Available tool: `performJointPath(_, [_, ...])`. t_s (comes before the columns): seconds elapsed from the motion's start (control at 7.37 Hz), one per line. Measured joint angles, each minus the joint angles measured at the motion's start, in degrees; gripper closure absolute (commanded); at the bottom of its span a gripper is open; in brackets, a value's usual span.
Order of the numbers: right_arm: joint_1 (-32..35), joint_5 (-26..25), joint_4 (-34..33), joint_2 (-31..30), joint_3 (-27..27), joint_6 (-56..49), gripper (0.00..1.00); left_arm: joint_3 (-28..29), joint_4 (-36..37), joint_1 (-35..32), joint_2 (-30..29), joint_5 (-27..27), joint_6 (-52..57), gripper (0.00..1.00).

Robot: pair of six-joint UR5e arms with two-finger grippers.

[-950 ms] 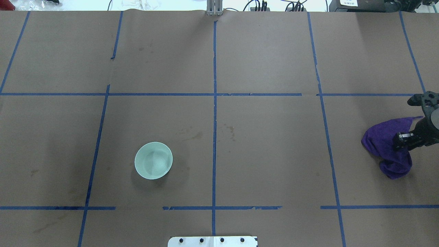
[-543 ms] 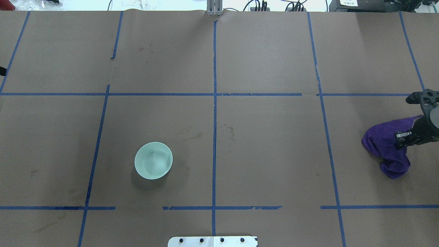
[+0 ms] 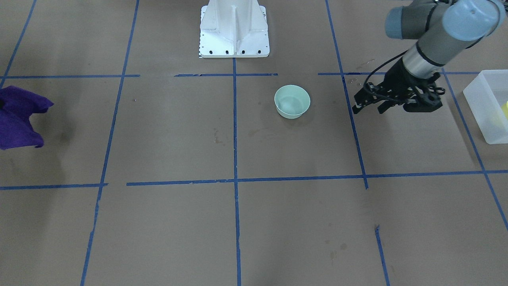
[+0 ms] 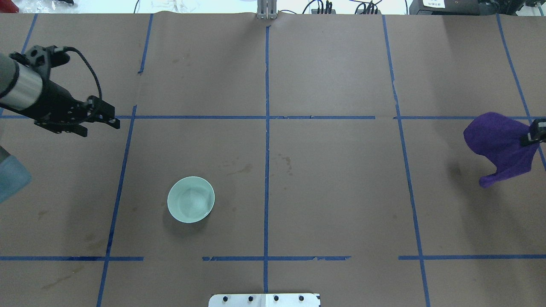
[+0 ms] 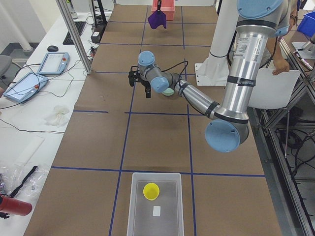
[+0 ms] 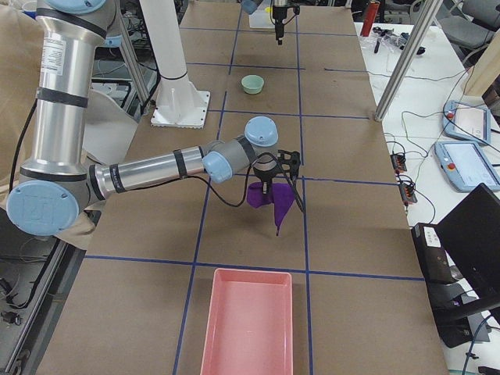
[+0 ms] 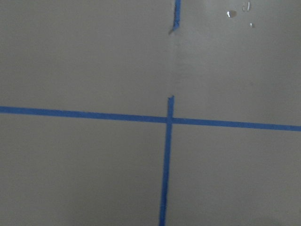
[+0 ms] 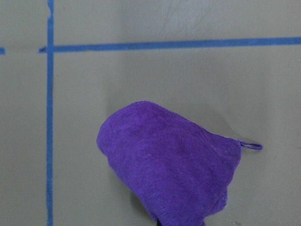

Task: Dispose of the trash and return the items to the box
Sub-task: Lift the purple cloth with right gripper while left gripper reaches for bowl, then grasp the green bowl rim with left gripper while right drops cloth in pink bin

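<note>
Raised the purple cloth (image 4: 499, 140) clear of the table (image 4: 332, 192) within the last half second: lay slumped on the brown paper then, hangs now from the right gripper (image 6: 273, 178), pinched tight at its upper edge, tail dangling free above the surface in the right-side view. Swung the left gripper (image 3: 367, 108) into the overhead view too, all but absent from it half a second back; hovers over a tape crossing with fingers spread wide and nothing between them, pointing roughly toward the green bowl (image 4: 190, 199) yet well apart from it. Left the bowl unmoved, upright and seemingly empty, in the middle of the robot's left half. Already has the yellow cup (image 5: 151, 191) inside the box (image 5: 155, 216) at the table's left end. Looks like two jobs under way at once: carrying the cloth, presumably the trash, toward the pink tray (image 6: 246, 328) at the right end, and reaching for the bowl, the last item outside the box. Calls next for a grip on the bowl's rim and a release of the cloth over the tray.
</note>
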Motion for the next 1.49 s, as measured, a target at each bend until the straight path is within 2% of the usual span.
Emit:
performJointPath(0.27, [8.5,1.7,-0.8,-1.9,0.4,-5.4,1.0,0.1,0.0,6.7,-1.8,4.6,-5.9,0.08])
performJointPath(0.41, [14.1,1.4,-4.0,-2.9,-0.5,-13.6,1.0,0.3,0.0,8.6,-2.2,5.8,-7.5,0.08])
performJointPath(0.68, [26.1,-2.1,-16.5,-2.8,-1.9,-35.6,1.0,0.5,0.2,10.9,-2.7,6.7,-8.5,0.08])
performJointPath(0.81, [29.8,-4.8,-20.9,-1.8,-3.6,-44.2,1.0,0.5,0.3,12.1,-3.1,7.2,-8.6,0.08])
performJointPath(1.09, [32.6,-7.0,-23.3,-0.3,-11.3,-53.8,1.0,0.7,0.5,14.9,-3.3,9.3,-9.0,0.08])
performJointPath(1.36, [32.9,-7.3,-20.6,0.3,-19.2,-57.0,1.0,1.5,0.5,17.9,-3.5,11.5,-10.2,0.1])
performJointPath(1.49, [32.8,-7.3,-17.2,0.3,-23.3,-57.4,0.64,2.9,0.5,19.5,-3.9,13.0,-10.9,0.16])
